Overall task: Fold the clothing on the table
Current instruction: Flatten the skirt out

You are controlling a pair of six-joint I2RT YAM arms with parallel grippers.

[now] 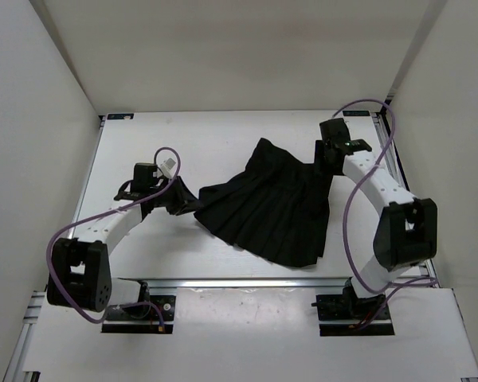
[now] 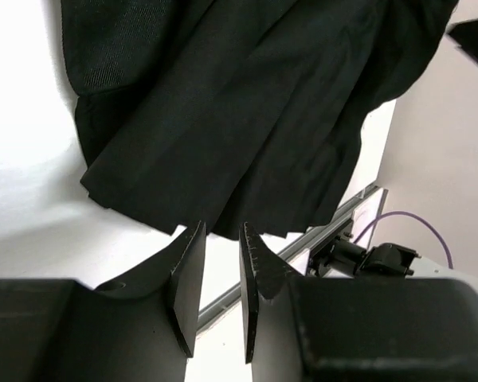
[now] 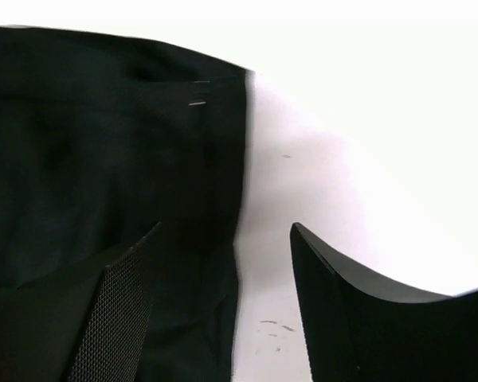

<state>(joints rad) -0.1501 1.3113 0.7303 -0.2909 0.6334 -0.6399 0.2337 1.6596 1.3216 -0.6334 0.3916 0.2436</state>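
Black clothing [image 1: 271, 203]: waist far, hem near; left claw [image 2: 221, 229] ajar, right claw [image 3: 226, 228] wide, empty.

Rumpled black pleated clothing [image 1: 271, 208] on table [image 1: 183, 137]

We look down past our left gripper [image 2: 221, 232]. Its two black fingers [image 2: 190, 278] stand a little apart, with white table [image 2: 32, 199] and a strip of grey rail showing between them and nothing held. Just beyond the fingertips lies the hem of the black clothing [image 2: 239, 103], whose soft pleats fan out and fill the upper part of the view. To the right we see a rail [image 2: 334, 223] running slantwise, with a purple cable [image 2: 414, 219] looping over a dark fitting [image 2: 374, 259] beyond it.
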